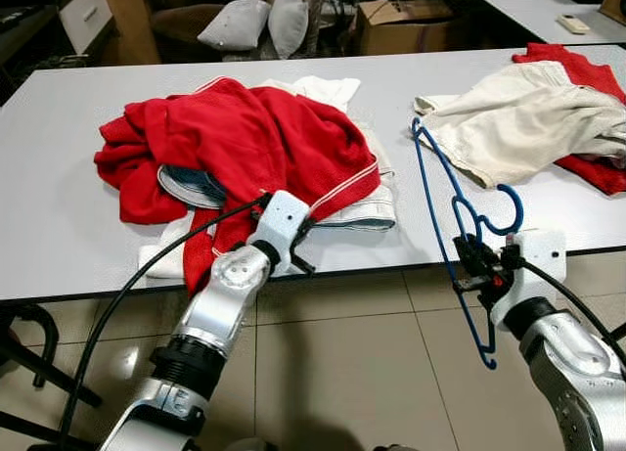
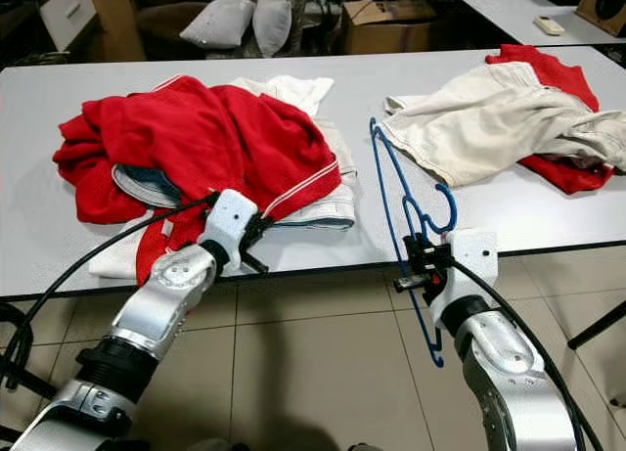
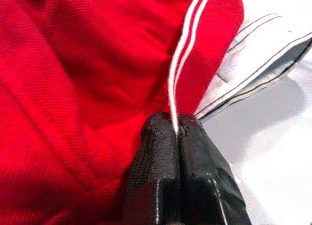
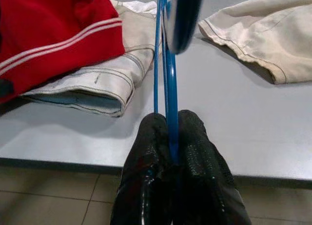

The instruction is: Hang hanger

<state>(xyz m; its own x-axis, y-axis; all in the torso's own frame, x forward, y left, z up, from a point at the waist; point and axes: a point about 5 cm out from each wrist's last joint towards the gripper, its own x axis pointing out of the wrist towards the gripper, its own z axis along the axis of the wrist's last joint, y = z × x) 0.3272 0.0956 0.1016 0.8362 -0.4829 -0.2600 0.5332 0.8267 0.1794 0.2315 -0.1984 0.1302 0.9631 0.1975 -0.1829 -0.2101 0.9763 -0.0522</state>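
Observation:
A blue wire hanger (image 1: 460,216) stands on edge past the table's front edge, its far tip over the tabletop. My right gripper (image 1: 471,262) is shut on its wire; the right wrist view shows the blue hanger (image 4: 168,83) pinched between the black fingers (image 4: 146,176). A red garment with white stripes (image 1: 245,143) lies heaped on the grey table (image 1: 59,226). My left gripper (image 1: 298,244) is at the table's front edge, shut on the hem of the red garment (image 3: 97,78), its fingers (image 3: 156,161) closed on the white piping.
White and denim clothes (image 1: 362,211) lie under the red heap. A cream garment (image 1: 518,118) over another red one (image 1: 587,167) lies at the right of the table. Pillows (image 1: 259,21) and a cardboard box (image 1: 401,21) stand behind. Tiled floor (image 1: 342,353) lies below.

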